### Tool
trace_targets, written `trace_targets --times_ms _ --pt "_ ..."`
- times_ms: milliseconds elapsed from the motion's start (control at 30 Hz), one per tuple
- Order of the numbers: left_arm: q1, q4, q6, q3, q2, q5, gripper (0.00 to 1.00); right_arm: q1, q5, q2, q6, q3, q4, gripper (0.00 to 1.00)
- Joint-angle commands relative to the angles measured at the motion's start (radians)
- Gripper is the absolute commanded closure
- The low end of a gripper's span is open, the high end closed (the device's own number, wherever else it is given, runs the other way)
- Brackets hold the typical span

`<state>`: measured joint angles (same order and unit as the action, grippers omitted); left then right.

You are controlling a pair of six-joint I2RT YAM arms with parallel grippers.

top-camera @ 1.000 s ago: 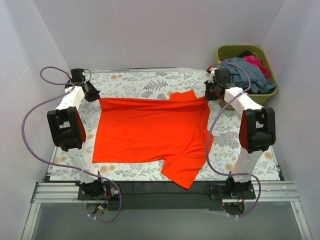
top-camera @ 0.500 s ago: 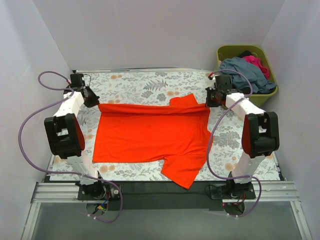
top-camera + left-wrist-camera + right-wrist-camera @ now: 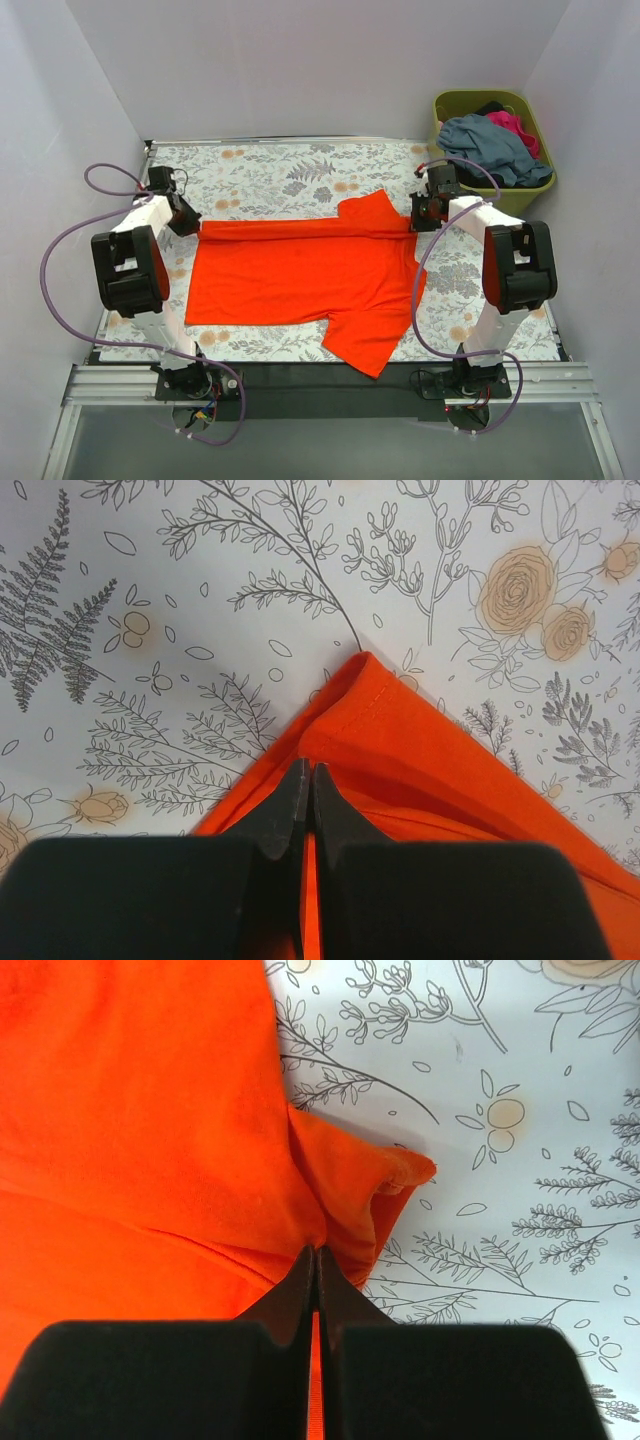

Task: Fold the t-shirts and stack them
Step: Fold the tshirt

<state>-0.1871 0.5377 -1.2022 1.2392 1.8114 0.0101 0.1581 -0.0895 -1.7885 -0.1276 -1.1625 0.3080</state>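
Orange-red t-shirt (image 3: 300,275) lies spread flat on the floral-print table (image 3: 280,165), roughly centred between the two arms. Its far edge is doubled over into a narrow band running from one gripper to the other. One sleeve (image 3: 365,207) pokes out past the band near the right gripper, and the other sleeve (image 3: 365,345) lies at the table's near edge.

Left gripper (image 3: 188,226): down at the shirt's far-left corner, elbow raised, forearm sloping down and forward. In the wrist view the fingers (image 3: 290,805) are pressed together with orange cloth in the slit, so they are clamped on the folded corner, and the hem stitching shows just ahead of the tips.

Right gripper (image 3: 418,212): mirror pose at the far-right corner, beside the sleeve. In the wrist view the fingers (image 3: 335,1290) are also together, pinching a bunched fold of the same shirt, low over the table.

Olive-green basket (image 3: 452,100) sits off the far-right corner, well apart from the shirt. It holds a grey-blue shirt (image 3: 490,145) on top, a magenta one (image 3: 515,124) behind it, and a dark one (image 3: 490,107) at the back.
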Motion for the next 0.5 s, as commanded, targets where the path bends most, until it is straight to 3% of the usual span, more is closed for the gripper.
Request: trace_targets --times_ms 0,367,467 --pt "-0.006 -0.036 -0.013 -0.032 -0.011 0.010 1.00 -0.003 -0.009 -0.005 -0.007 0.018 -0.035 0.99" --pt "-0.008 -0.061 0.003 -0.066 -0.044 -0.030 1.00 -0.003 -0.024 0.011 -0.020 0.032 -0.041 0.98" --pt "-0.006 -0.047 -0.022 -0.099 -0.060 -0.024 0.96 -0.005 -0.047 0.032 -0.029 0.055 -0.041 0.87"
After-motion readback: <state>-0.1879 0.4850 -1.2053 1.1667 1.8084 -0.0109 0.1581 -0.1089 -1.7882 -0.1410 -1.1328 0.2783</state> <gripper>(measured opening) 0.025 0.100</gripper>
